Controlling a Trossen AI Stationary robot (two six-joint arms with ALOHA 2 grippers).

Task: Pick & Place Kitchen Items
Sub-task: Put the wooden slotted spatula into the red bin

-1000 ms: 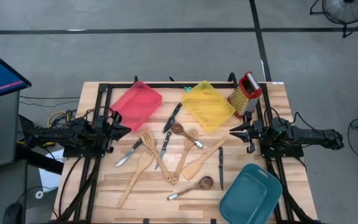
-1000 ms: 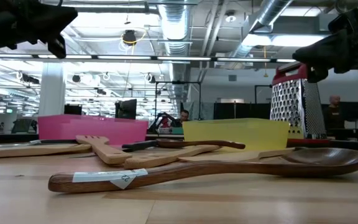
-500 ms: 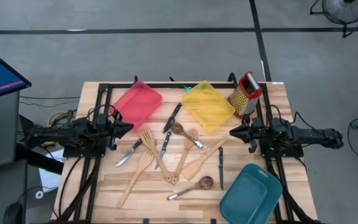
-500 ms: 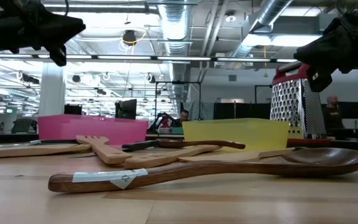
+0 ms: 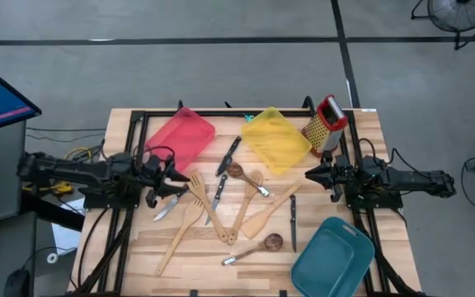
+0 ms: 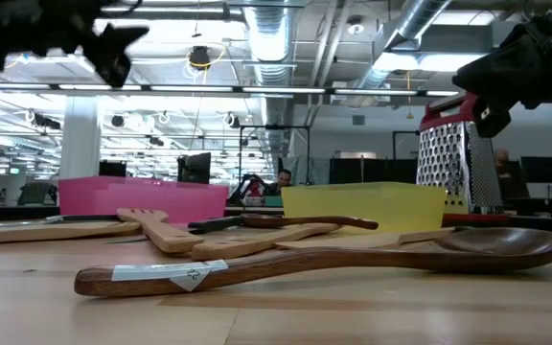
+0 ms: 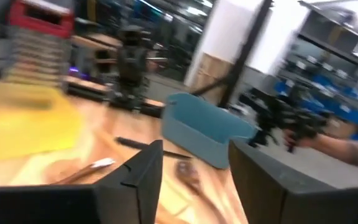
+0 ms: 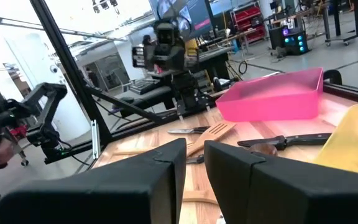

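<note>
Honestly, with its fingers spread wide, the left gripper should move right and toward the front, past the steel knife, to the wooden forks, while the right gripper waits with its fingers narrow.

A wooden table stands on a grey concrete floor crossed by dark lines. Beyond it, an open workshop stretches under exposed silver ducts and bright ceiling lights, with a white column.
</note>
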